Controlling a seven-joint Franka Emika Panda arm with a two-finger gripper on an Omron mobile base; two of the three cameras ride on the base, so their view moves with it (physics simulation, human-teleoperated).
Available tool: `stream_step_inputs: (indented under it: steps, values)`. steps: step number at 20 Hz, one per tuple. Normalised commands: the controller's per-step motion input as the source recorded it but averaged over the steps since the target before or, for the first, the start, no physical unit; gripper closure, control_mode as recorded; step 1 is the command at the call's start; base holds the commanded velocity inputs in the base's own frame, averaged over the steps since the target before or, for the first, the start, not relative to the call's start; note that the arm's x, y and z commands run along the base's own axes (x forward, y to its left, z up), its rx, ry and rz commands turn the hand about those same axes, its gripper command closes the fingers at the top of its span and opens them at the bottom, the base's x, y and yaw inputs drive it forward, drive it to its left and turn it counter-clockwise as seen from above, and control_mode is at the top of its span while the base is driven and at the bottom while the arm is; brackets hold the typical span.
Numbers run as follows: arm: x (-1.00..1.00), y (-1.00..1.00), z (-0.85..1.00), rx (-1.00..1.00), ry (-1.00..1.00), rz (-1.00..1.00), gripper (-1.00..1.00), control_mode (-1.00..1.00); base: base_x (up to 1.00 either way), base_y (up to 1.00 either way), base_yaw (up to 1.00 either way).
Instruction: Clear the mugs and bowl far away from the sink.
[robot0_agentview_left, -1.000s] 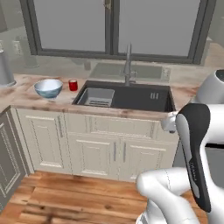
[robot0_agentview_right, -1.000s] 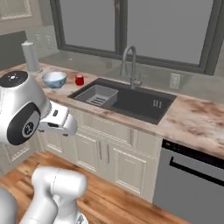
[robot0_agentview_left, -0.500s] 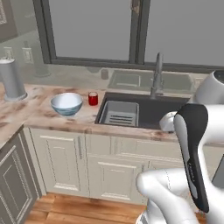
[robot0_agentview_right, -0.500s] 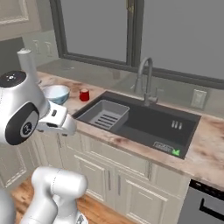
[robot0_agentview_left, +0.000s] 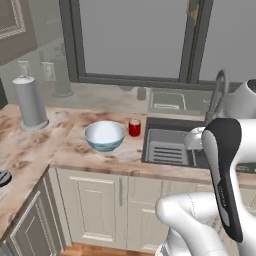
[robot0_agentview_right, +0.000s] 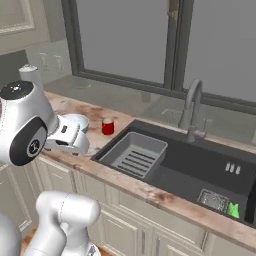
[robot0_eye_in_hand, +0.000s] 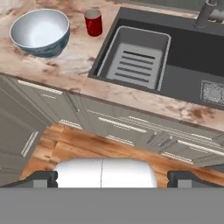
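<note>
The pale blue-white bowl (robot0_agentview_left: 104, 135) (robot0_eye_in_hand: 40, 31) stands on the marbled counter left of the sink (robot0_agentview_left: 197, 159) (robot0_eye_in_hand: 188, 52). The red mug (robot0_agentview_left: 134, 127) (robot0_agentview_right: 107, 126) (robot0_eye_in_hand: 93, 22) stands upright between the bowl and the basin's edge. In the right base view my hand covers most of the bowl (robot0_agentview_right: 76, 119). The teal mug is out of view. My gripper (robot0_eye_in_hand: 116, 177) is open, its dark fingertips (robot0_eye_in_hand: 43, 177) wide apart with nothing between them. It hovers out in front of the counter, above the cabinet fronts, well short of bowl and mug.
A light grey slotted drainer (robot0_eye_in_hand: 135, 59) (robot0_agentview_right: 132, 155) fills the sink's left half, and the curved faucet (robot0_agentview_right: 192, 107) rises behind it. A tall grey cylinder (robot0_agentview_left: 29, 102) stands at the counter's far left. Cabinets (robot0_eye_in_hand: 122, 127) and wood floor lie below. The counter turns a corner at left.
The whole picture has shifted: the base has driven left and closer, so bowl, red mug and sink now look larger and nearer. The things themselves have not moved.
</note>
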Motion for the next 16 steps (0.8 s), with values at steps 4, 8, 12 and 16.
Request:
stream_step_inputs:
  steps: [4, 8, 12, 16]
  values:
    - [0.00, 0.00, 0.00, 0.00, 0.00, 0.00, -1.00, 1.00, 0.65, 0.78, -0.09]
    - [0.00, 0.00, 0.00, 0.00, 0.00, 0.00, -1.00, 1.00, 0.19, 0.30, -0.03]
    - [0.00, 0.00, 0.00, 0.00, 0.00, 0.00, -1.00, 1.00, 0.00, 0.00, 0.00]
    - [0.00, 0.00, 0.00, 0.00, 0.00, 0.00, -1.00, 1.00, 0.11, 0.00, 0.03]
